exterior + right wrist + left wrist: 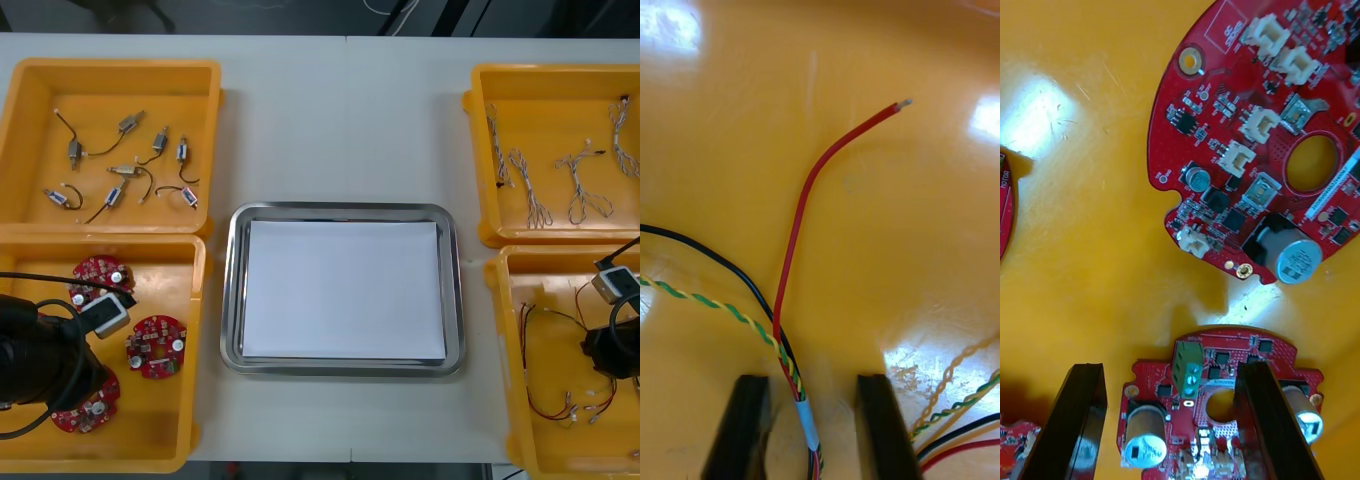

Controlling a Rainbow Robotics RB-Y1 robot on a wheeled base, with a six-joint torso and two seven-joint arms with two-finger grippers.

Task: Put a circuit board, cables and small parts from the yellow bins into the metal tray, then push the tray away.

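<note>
My left gripper point(1176, 367) is open low inside the near left yellow bin point(190, 400), its left finger beside and its right finger over a round red circuit board point(1217, 375) with a green terminal. A second board point(1262, 135) lies beyond the fingertips. In the front view the left arm point(45, 365) covers part of one board point(85, 412); two others point(155, 345) lie beside it. My right gripper point(816, 379) is open in the near right bin point(505, 330), straddling a taped cable bundle point(801, 405) of red, black and green-yellow wires. The metal tray point(232, 290), white inside, holds nothing.
The far left bin point(205, 75) holds several small metal parts point(125, 170) with black leads. The far right bin point(478, 150) holds twisted cables point(575, 185). More cables point(962, 420) lie beside my right finger. Bare table lies beyond the tray.
</note>
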